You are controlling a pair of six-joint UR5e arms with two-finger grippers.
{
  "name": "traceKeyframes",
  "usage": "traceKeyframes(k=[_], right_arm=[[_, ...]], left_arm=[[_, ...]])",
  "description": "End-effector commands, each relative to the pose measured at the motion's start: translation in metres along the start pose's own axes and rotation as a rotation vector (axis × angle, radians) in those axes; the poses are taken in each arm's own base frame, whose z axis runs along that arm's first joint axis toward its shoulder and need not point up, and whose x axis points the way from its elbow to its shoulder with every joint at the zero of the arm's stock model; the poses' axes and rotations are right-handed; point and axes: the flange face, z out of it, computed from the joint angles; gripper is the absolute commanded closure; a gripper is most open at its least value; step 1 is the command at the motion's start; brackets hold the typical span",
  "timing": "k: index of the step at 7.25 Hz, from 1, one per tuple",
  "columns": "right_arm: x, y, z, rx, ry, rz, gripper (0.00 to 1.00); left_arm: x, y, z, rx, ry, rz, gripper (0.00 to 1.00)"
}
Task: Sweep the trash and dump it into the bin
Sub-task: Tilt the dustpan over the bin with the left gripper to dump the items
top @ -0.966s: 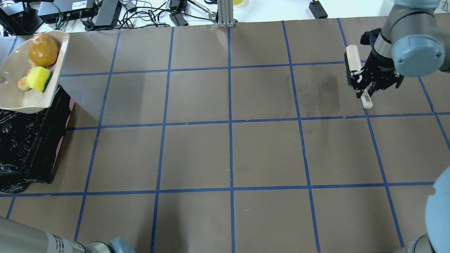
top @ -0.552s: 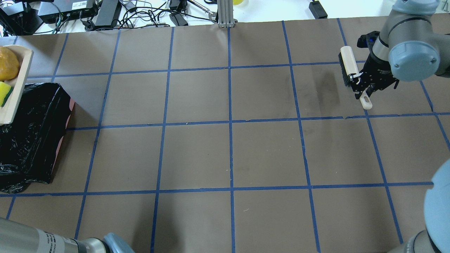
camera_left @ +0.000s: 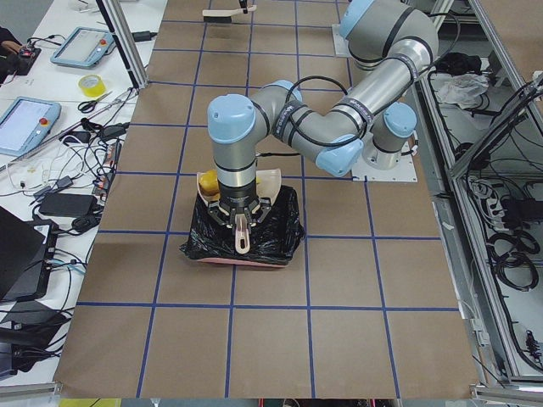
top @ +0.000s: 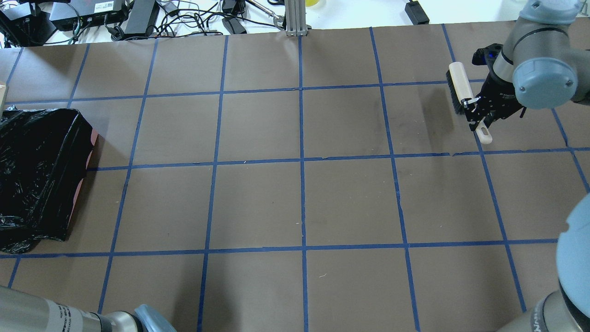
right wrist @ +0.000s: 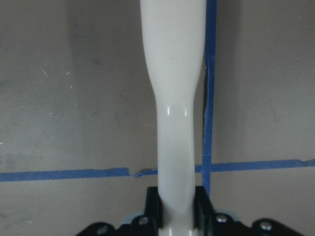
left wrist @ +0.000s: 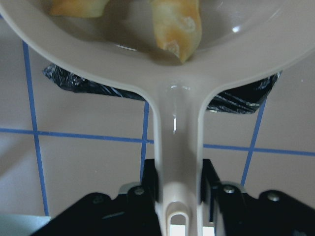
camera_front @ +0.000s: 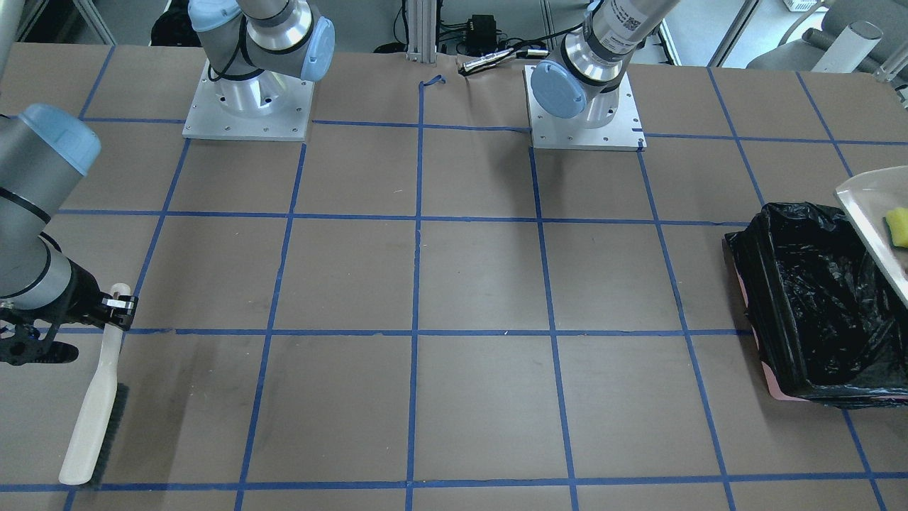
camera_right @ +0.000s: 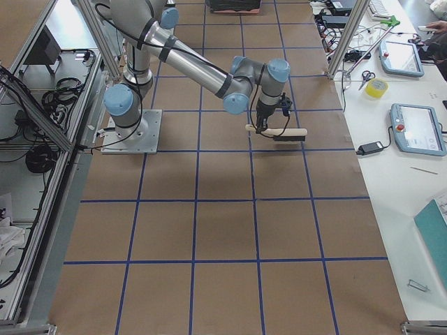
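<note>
Left gripper (left wrist: 177, 189) is closed on the handle of the beige dustpan (left wrist: 147, 64) and holds it above the black-lined bin (camera_front: 816, 298) at the table's left end. 2 pieces of trash are seen lying in the pan, the tan croissant (left wrist: 178, 24) and the yellow wedge (camera_front: 898, 227); a 3rd tan piece at the pan's edge cannot be identified. Right gripper (right wrist: 177, 209) is clamped on the white handle of the brush (top: 459, 76) at the opposite end of the brown table (top: 299, 203), well apart from the bin.
</note>
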Motion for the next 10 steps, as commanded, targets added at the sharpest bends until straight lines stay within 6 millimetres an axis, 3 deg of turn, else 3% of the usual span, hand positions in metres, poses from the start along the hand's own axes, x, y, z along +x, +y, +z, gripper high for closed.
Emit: traceKeyframes(k=[1,3,4,6,7,10], right_arm=[[0.008,-0.001,0.004,-0.003,-0.003,0.007,1.00],[0.015,-0.001,0.006,0.001,-0.025,0.023,1.00],[0.014,-0.002,0.007,0.003,-0.036,0.023,1.00],[0.014,-0.006,0.016,0.000,-0.037,0.019,1.00],[0.015,-0.008,0.017,0.012,-0.031,0.020,1.00],[0.015,-0.008,0.019,0.005,-0.034,0.020,1.00]], left_arm=[[-0.002,0.005,0.002,-0.136,-0.011,-0.017,1.00],[-0.007,0.002,0.011,-0.303,0.011,-0.029,1.00],[-0.017,-0.017,0.010,-0.342,0.011,0.010,1.00],[-0.048,-0.060,-0.012,-0.497,-0.002,0.126,1.00],[-0.053,-0.070,-0.019,-0.565,0.028,0.174,1.00],[-0.057,-0.072,-0.018,-0.587,0.049,0.230,1.00]])
